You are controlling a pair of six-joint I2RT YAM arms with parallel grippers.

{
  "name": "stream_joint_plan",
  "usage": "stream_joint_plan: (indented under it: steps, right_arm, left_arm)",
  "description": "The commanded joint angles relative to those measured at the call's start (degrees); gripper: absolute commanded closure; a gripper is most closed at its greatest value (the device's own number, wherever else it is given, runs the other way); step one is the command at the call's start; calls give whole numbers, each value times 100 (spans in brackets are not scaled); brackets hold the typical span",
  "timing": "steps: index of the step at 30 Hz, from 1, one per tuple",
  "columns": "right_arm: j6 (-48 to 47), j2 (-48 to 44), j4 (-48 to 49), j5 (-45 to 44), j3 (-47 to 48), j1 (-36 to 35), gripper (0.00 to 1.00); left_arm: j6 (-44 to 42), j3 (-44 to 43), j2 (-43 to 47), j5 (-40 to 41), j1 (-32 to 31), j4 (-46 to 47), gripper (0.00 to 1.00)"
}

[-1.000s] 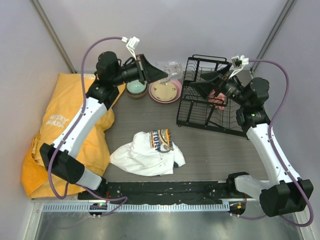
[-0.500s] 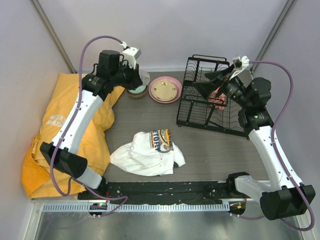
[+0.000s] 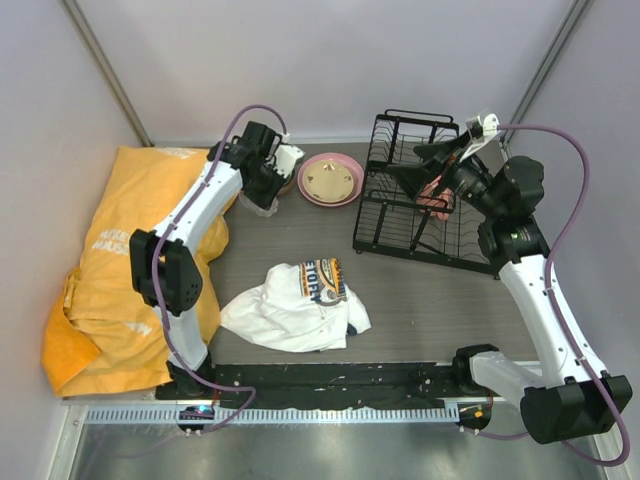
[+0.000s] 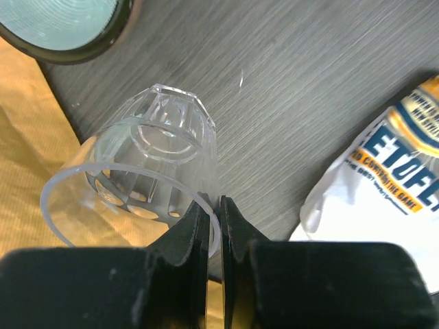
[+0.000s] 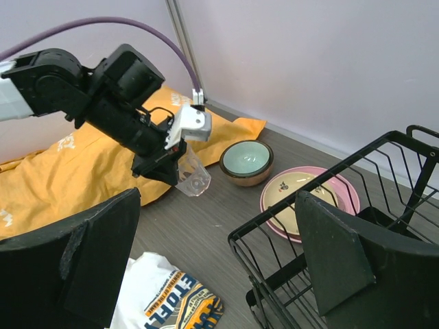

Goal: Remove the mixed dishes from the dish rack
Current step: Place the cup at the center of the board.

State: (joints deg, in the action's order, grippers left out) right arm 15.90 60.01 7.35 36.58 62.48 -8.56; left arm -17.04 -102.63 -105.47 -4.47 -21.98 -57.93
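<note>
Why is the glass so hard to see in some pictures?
From the top view the clear glass nearly vanishes against the table; in the left wrist view its rim and facets catch light, so it shows sharply; in the right wrist view it is small but visible.

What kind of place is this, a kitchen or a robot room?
Probably a robot test booth, not a real kitchen. Plain walls box in a small table, two arms are bolted to its near edge, and the dish rack, plates and T-shirt look like practice props.
</note>
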Motion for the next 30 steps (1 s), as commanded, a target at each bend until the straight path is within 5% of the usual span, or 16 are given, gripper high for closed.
stream_joint_plan:
  steps: [1,30]
  right_arm:
    - [-114,-139,56,-72,133,-14,0]
    - [-316,-156,-50,-335,27,-14,0]
  left_arm:
    - [-475,-126,-174,350,9,-104,100]
    - [-678,-398,-1283,245,-263,-579,100]
